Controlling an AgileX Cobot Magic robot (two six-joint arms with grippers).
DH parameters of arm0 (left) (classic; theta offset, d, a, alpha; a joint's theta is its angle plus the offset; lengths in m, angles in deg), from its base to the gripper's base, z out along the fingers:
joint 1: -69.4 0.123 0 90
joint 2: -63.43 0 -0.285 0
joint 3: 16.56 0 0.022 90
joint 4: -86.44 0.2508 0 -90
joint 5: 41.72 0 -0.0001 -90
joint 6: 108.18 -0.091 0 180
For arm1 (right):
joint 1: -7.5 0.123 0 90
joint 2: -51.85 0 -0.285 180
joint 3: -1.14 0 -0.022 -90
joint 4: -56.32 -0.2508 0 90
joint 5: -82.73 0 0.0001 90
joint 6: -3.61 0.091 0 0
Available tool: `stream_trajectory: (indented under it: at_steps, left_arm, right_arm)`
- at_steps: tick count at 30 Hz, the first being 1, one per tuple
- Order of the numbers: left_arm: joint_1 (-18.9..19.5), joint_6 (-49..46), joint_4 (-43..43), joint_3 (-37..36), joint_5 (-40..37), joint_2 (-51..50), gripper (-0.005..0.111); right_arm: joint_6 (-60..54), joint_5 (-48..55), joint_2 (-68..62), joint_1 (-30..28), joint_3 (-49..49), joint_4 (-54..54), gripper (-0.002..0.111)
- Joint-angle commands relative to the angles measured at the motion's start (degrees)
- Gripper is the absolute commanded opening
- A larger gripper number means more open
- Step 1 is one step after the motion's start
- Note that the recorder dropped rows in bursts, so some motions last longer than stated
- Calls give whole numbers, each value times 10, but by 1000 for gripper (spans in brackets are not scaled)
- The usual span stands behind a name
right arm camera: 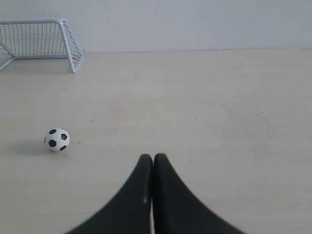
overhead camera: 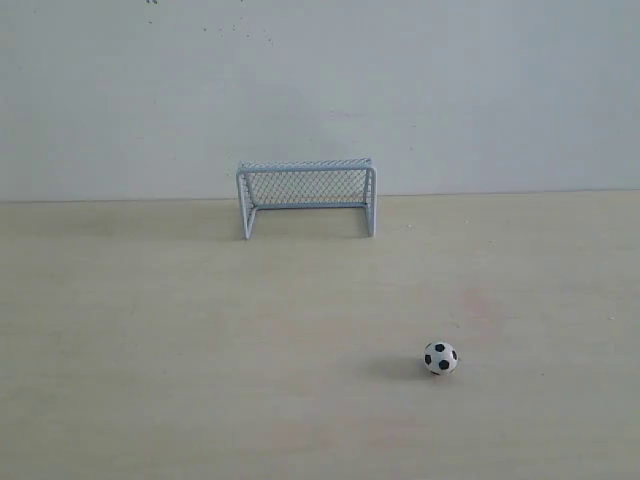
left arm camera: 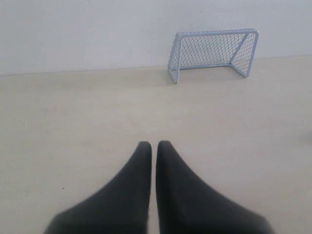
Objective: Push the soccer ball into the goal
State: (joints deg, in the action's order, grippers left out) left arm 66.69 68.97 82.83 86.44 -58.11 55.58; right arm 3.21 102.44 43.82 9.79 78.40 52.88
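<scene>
The small black-and-white soccer ball (overhead camera: 440, 358) rests on the pale wooden table, right of centre and near the front. The grey-framed goal (overhead camera: 306, 195) with pale netting stands at the back by the wall, mouth facing the front. Neither arm shows in the exterior view. In the right wrist view the ball (right arm camera: 57, 139) lies well apart from my right gripper (right arm camera: 153, 157), whose black fingers are shut with nothing between them; the goal (right arm camera: 43, 41) is beyond it. My left gripper (left arm camera: 153, 145) is shut and empty, with the goal (left arm camera: 212, 52) far ahead of it.
A plain white wall (overhead camera: 320, 90) rises behind the goal. The light wooden table (overhead camera: 200, 330) stretches wide around ball and goal, with nothing else on it.
</scene>
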Motion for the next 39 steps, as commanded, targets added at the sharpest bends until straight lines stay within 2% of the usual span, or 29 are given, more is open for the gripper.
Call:
stream_trajectory:
  at_steps: [1,7,11,14,19,23,28,31,35,39]
  left_arm:
    - [3,-2,-4,-2,0,1,4]
    - [3,-2,-4,-2,0,1,4]
    - [3,-2,-4,-2,0,1,4]
    - [3,-2,-4,-2,0,1,4]
    - [3,-2,-4,-2,0,1,4]
    - [3,-2,-4,-2,0,1,4]
    - [3,-2,-4,-2,0,1,4]
    - [3,-2,-4,-2,0,1,4]
    - [3,-2,-4,-2,0,1,4]
    - [3,-2,-4,-2,0,1,4]
  right_arm:
    - [1,-6,2,-4,0,2,0]
    - [4,-10,2,-4,0,2,0]
    - [4,-51,2,-4,0,2,0]
    - [4,-114,2,-4,0,2,0]
    - [4,-286,2,-4,0,2,0]
    - [4,-335,2,-4,0,2,0]
    - [-44,-297,2,-4,-57,2,0]
    - [-51,-234,-15,-4,-116,2,0]
    - [-51,-114,-91,-4,-182,2,0]
    - [-54,-11,-226,-4,-254,3,0]
